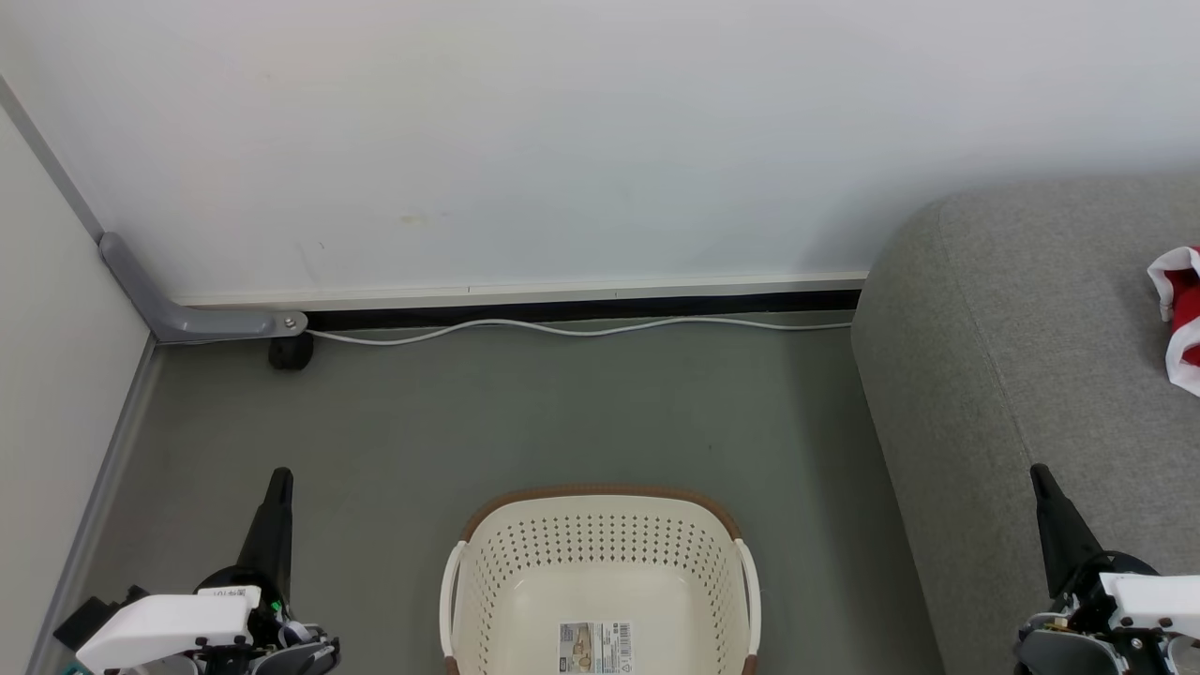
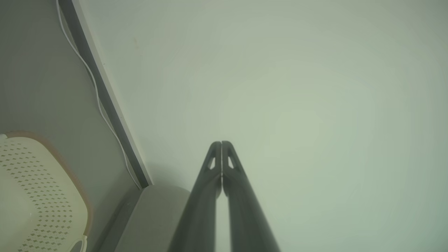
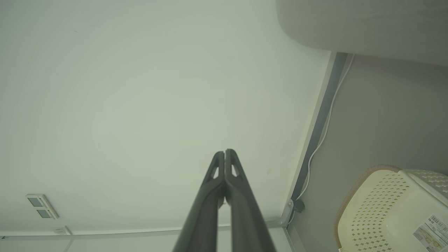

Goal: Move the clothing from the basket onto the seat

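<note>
While upright, basket (image 1: pixel 600 536) with barcode sticker (image 1: pixel 595 648)

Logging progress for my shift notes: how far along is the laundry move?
Looks done: the basket is empty down to its sticker, and red-and-white clothing lies on the sofa. In hand: nothing; the left gripper and right gripper are shut and empty. Nothing visibly left.

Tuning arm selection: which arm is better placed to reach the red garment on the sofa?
Probably right. The right end effector is at the sofa where the red garment lies; the left end effector is to the left of the basket.
</note>
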{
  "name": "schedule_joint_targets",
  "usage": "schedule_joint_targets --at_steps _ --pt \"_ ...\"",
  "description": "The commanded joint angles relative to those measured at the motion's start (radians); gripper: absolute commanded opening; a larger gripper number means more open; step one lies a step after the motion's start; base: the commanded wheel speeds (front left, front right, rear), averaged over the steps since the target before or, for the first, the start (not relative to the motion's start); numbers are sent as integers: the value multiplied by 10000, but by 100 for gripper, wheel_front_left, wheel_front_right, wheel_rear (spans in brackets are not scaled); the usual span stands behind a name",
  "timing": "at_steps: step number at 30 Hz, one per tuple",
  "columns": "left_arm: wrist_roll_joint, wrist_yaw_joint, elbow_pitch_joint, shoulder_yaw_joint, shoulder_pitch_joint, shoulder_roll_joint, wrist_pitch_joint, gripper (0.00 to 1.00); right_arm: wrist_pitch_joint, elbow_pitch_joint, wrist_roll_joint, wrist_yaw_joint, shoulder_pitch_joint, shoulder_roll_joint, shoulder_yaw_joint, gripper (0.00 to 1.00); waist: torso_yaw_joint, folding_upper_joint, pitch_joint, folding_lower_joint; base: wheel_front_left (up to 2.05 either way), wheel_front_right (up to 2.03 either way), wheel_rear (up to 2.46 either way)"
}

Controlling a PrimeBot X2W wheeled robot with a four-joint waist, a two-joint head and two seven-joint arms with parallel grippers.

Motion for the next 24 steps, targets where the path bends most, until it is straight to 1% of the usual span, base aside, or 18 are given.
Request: schedule_joint_targets --at_steps 1,24 --pt "-39 -77 -228 334 -547 120 75 0 65 -302 97 16 -390 -105 157 0 0 0 0 0 0 0 0" --pt "-40 -77 -229 333 -547 120 74 0 72 -302 90 16 -391 -99 148 0 0 0 0 0 0 0 0"
